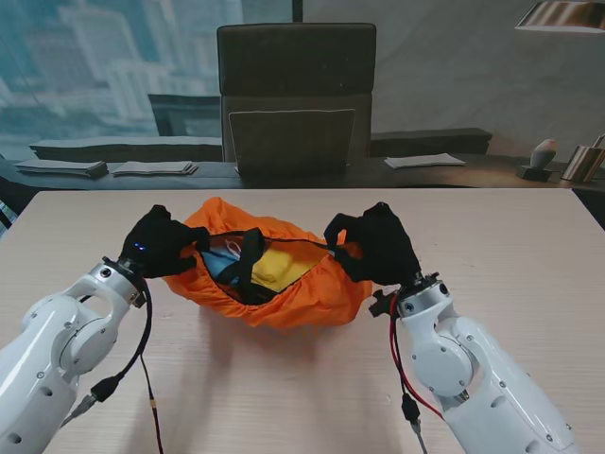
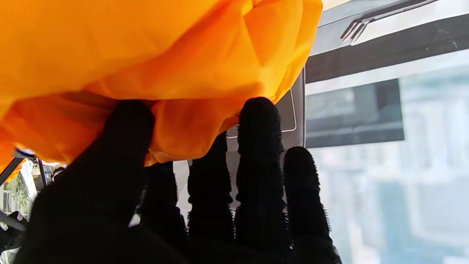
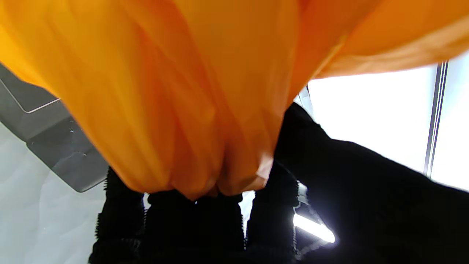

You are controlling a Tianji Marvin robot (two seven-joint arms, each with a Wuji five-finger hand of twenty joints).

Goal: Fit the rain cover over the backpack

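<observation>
An orange rain cover [image 1: 307, 288] wraps a small backpack [image 1: 269, 268] lying in the middle of the table; yellow and blue parts and a black strap [image 1: 251, 257] show through the cover's open mouth. My left hand [image 1: 159, 242], in a black glove, grips the cover's left rim. My right hand [image 1: 378, 244] grips the right rim, the elastic edge stretched between them. In the left wrist view orange fabric [image 2: 146, 66] lies over the thumb and fingers [image 2: 258, 146]. In the right wrist view the bunched cover [image 3: 190, 121] is pinched in the fingers [image 3: 205, 220].
The light wooden table [image 1: 510, 246] carries only the backpack. A dark chair [image 1: 295, 95] stands behind the far edge. Farther back, a low dark shelf holds papers [image 1: 425, 161] and books [image 1: 66, 167]. Cables [image 1: 146, 378] hang from both forearms.
</observation>
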